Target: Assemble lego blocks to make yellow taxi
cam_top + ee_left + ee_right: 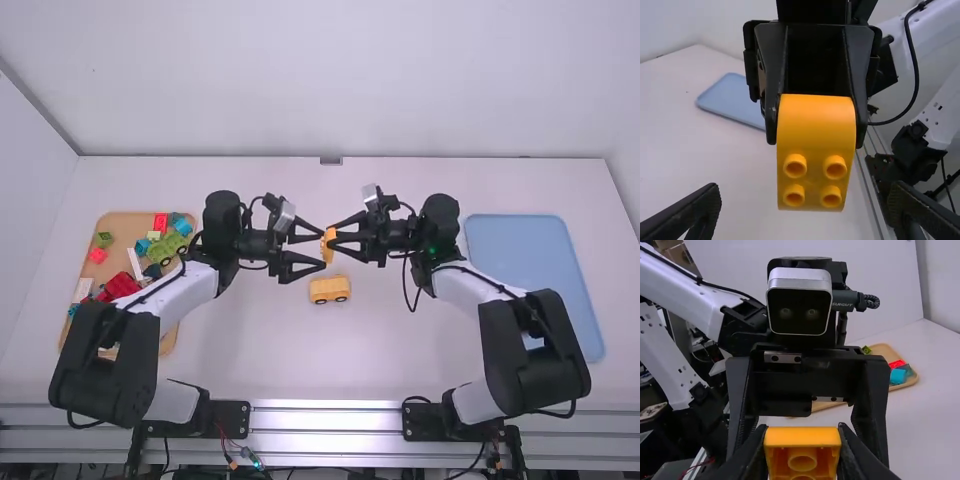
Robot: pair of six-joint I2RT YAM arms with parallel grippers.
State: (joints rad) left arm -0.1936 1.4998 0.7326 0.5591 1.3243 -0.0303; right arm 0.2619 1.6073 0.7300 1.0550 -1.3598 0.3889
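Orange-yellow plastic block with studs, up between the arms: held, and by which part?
The block is in the right pincer, clamped on two opposite sides near its rounded end, studs free. The left pincer is open.

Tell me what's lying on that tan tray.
The tray holds a green wheeled piece, a long white piece, red blocks, blue blocks and more. The left arm covers part of it; anything beneath there can't be seen.
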